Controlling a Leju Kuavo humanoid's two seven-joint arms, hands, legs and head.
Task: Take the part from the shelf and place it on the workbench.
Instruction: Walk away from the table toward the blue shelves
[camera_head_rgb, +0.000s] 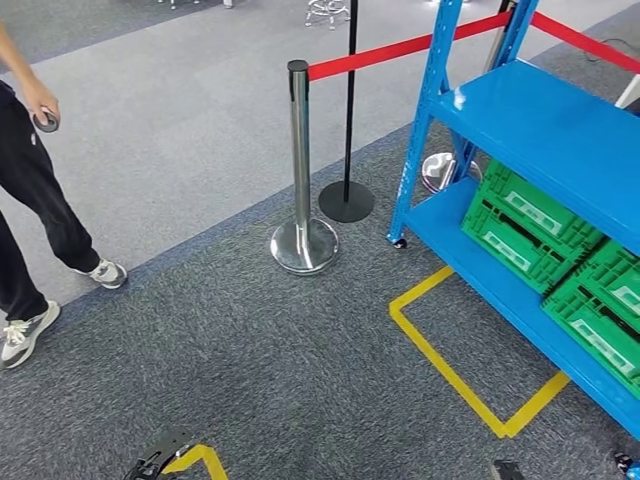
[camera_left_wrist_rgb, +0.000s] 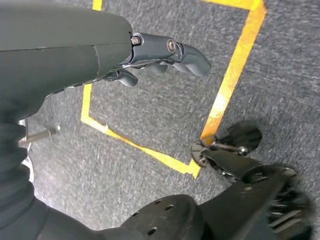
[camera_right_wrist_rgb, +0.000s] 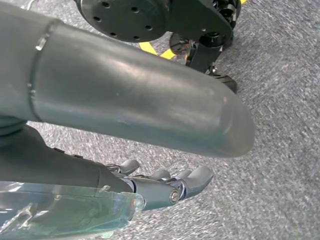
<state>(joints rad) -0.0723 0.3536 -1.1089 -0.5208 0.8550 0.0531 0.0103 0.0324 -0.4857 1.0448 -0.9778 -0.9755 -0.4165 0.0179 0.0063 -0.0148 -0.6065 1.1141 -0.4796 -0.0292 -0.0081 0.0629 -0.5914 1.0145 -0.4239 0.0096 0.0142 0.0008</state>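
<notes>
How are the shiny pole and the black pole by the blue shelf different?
The shiny pole is thick and silver; the black pole is thin and dark. The shiny pole sits on a rounded mirror-like base, the black pole on a flat black disc. The shiny pole's top shows, with the red belt meeting it; the black pole runs past the picture's top. Both stand upright on the carpet.

Blue shelf (camera_head_rgb: 528, 110) at right, green crates (camera_head_rgb: 528, 225) on lower tier

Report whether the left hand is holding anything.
Empty: the left hand hangs over grey carpet, fingers extended, nothing between them.
</notes>
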